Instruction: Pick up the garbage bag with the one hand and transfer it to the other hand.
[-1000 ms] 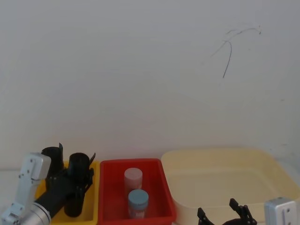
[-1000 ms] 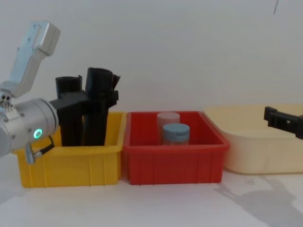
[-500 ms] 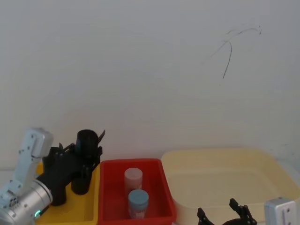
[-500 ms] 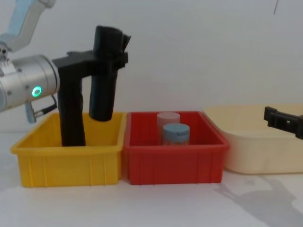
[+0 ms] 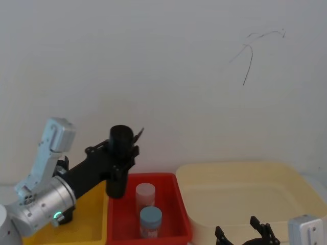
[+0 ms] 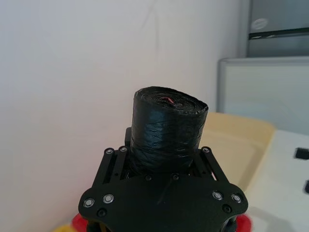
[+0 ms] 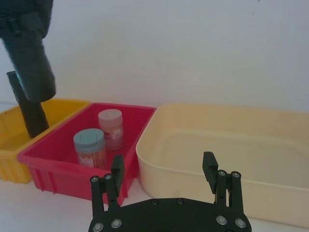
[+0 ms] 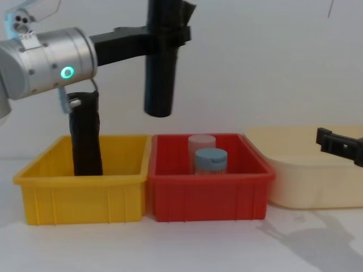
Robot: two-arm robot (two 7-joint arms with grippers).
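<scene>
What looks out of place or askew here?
Nothing stands out. The left gripper holds the garbage bag upright, a second roll stands in the yellow bin, and both jars sit upright in the red bin.

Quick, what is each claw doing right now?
Left gripper: shut on the garbage bag.
Right gripper: open, holding nothing.

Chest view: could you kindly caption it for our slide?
Left pincer holds the garbage bag upright above the yellow bin and red bin.
</scene>
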